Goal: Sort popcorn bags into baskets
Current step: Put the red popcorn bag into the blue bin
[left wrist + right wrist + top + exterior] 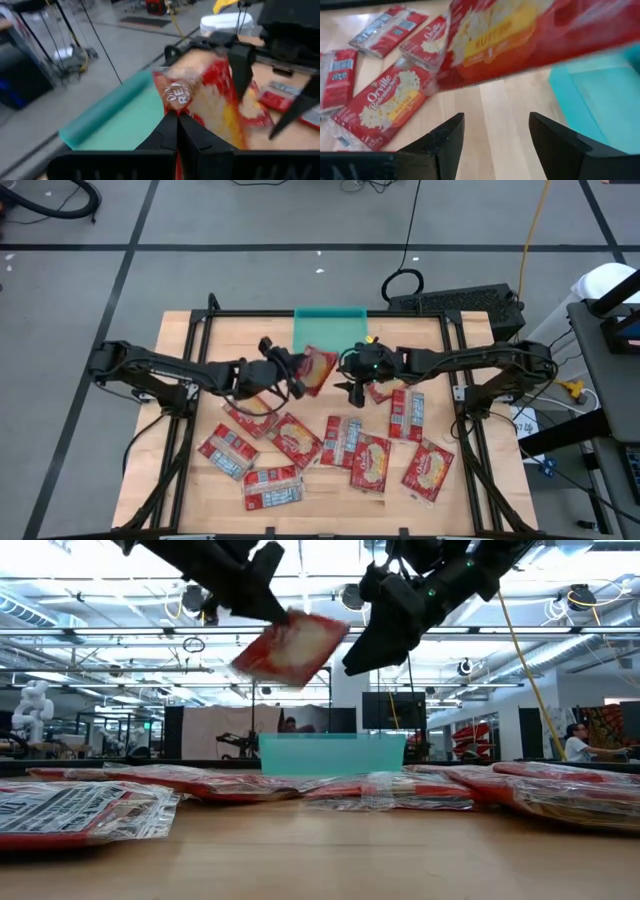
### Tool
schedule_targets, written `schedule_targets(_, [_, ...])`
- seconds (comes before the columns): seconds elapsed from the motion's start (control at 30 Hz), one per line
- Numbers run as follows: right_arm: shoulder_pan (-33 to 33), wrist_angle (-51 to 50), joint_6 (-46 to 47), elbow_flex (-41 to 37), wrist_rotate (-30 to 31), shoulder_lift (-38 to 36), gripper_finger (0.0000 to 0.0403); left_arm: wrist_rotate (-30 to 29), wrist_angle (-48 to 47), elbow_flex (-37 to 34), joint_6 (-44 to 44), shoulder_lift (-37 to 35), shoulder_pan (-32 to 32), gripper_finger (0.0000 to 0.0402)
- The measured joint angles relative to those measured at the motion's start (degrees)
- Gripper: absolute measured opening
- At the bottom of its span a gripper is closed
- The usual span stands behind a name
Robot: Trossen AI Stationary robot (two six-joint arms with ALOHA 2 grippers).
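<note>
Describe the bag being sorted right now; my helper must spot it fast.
Find the teal basket at the table's far edge. Just in front of it, the left gripper holds one red popcorn bag up in the air. Every other bag lies flat on the wood.

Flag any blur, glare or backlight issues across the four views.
Left wrist view: held popcorn bag smeared by blur. Right wrist view: same bag blurred up close, table packets sharp. Low view: bright ceiling lights backlight both arms into silhouettes; nearest packet soft. High view: even light, no glare on the teal basket.
</note>
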Motion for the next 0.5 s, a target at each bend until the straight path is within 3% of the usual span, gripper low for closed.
schedule_targets(0.2, [-0.2, 2.4, 0.0, 0.0, 0.2, 0.0, 0.0217, 0.1, 9.4, 0.0, 8.6, -0.7, 3.0, 0.0000])
schedule_targets(0.3, [-0.6, 4.4, 0.0, 0.0, 0.7, 0.0, 0.0217, 0.0, 12.8, 0.0, 8.7, -0.8, 6.0, 0.0000])
schedule_targets(0.5, [-1.3, 5.4, -5.6, 0.0, 14.0, -1.6, 0.0217, 0.2, 15.6, 0.0, 8.7, -0.7, 11.3, 0.0000])
